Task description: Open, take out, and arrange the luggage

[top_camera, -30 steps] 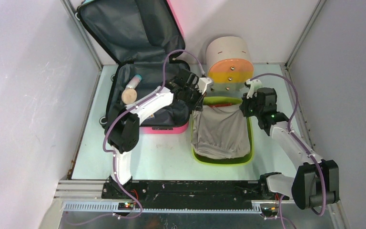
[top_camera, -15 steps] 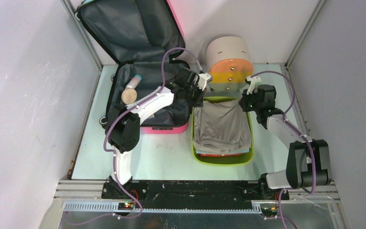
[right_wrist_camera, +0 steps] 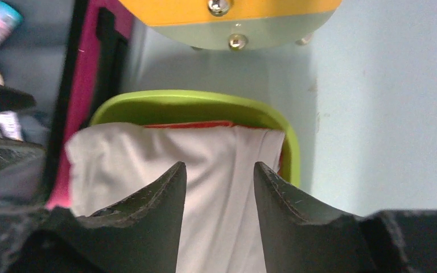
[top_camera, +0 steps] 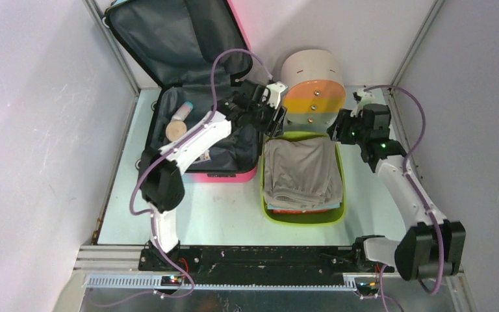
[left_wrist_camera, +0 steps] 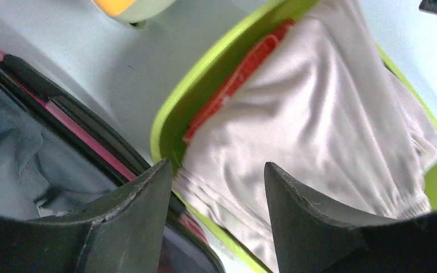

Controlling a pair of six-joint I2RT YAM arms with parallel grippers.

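The luggage [top_camera: 188, 97] lies open at the back left, its lid against the wall and its dark-lined base [top_camera: 230, 149] on the table. A tube with a round beige cap [top_camera: 179, 123] lies in the base. A folded grey-beige garment [top_camera: 299, 172] rests in the lime-green tray [top_camera: 302, 219], on top of an orange cloth [left_wrist_camera: 233, 85]. My left gripper [top_camera: 273, 114] hovers open over the tray's back left corner, its jaws empty [left_wrist_camera: 216, 165]. My right gripper [top_camera: 338, 130] hovers open over the back right corner, also empty [right_wrist_camera: 219, 165].
A beige cylinder with an orange-yellow face [top_camera: 312, 88] stands just behind the tray, between both grippers. Metal frame posts and white walls close in the back and both sides. The luggage's pink rim [top_camera: 224, 177] lies close to the tray's left edge.
Both grippers were shut on the garment, spreading it above the tray. They have opened, let it go and drawn up and back; the garment now lies folded in the tray.
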